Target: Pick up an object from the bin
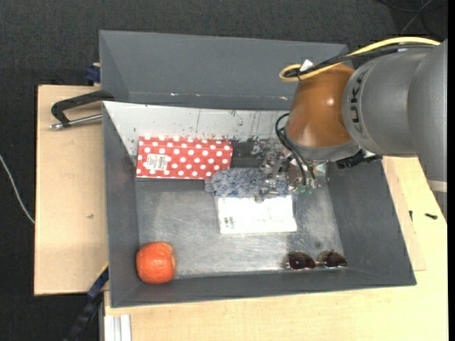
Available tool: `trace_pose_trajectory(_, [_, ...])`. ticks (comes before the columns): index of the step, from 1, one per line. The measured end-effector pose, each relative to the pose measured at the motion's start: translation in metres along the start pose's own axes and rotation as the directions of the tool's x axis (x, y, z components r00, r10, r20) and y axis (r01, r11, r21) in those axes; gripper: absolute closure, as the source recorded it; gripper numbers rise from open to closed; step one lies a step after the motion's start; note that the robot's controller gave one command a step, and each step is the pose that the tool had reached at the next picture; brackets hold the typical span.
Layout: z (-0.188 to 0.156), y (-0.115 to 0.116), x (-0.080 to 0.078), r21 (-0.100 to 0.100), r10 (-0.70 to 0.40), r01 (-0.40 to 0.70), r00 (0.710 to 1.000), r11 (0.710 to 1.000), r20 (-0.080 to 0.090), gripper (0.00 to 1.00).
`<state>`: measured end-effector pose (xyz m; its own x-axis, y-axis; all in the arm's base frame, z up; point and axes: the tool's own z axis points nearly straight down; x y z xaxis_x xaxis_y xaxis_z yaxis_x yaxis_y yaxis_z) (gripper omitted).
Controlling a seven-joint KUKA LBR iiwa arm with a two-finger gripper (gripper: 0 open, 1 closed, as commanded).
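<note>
Gripper [288, 176] low in the grey bin [213, 69], just beyond the far right corner of the flat white packet [256, 215], at the right end of a blue-grey speckled bundle [238, 182] lying along the packet's far edge. Whether the gripper is open or closed: cannot tell. Red white-dotted box [183, 158] beyond the packet to the left; orange ball [155, 262] near-left; dark sunglasses [316, 261] near-right.

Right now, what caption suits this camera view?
Robot hand in a grey bin, at a blue cloth beside a red box.

Colours were: box [183, 158] red with white dots | ball [156, 262] orange | cloth [238, 182] mottled blue | packet [256, 215] white | sunglasses [316, 261] dark
</note>
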<state>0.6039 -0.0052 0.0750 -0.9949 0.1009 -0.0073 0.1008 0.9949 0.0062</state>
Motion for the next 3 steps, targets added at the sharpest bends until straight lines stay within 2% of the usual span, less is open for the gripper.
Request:
trace_pose_trajectory(1, [-0.0021, -0.001, 0.0025, 0.001, 0.043, -0.043, 0.999, 0.999, -0.003, 1.0])
trace_pose_trajectory(3, [-0.0097, -0.0008, 0.004, 0.003, 0.033, -0.033, 0.999, 0.999, -0.007, 1.0])
